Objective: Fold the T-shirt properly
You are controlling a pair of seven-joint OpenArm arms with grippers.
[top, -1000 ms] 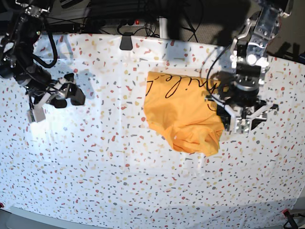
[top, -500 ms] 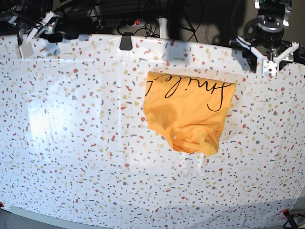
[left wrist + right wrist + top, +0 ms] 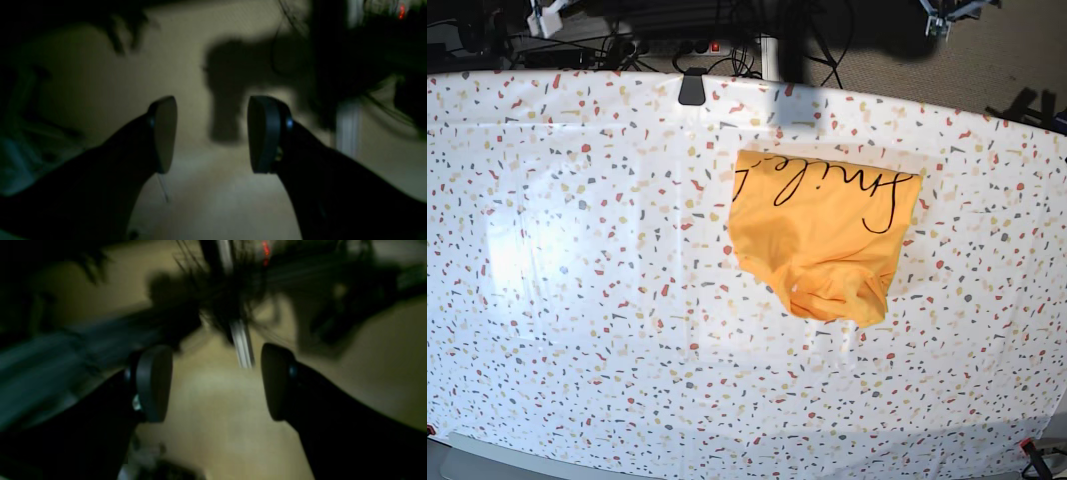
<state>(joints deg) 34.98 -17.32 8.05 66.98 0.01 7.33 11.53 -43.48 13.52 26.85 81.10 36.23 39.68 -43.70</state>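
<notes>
the speckled tablecloth [image 3: 577,330] fills the base view from its near edge. right of centre on it lies the t-shirt [image 3: 822,240], bundled into a rough rectangle, its long axis running left to right. its near edge is rumpled and sags to a bunched corner at the near right; the far edge is straight, with black cursive lettering [image 3: 837,185] running along it. further back, a dark clip [image 3: 692,87] sits at the cloth's far edge. the left gripper [image 3: 211,135] and the right gripper [image 3: 217,383] each hang over dim floor with the left jaws half open and the right jaws spread wide, gripping nothing, well apart from the shirt.
</notes>
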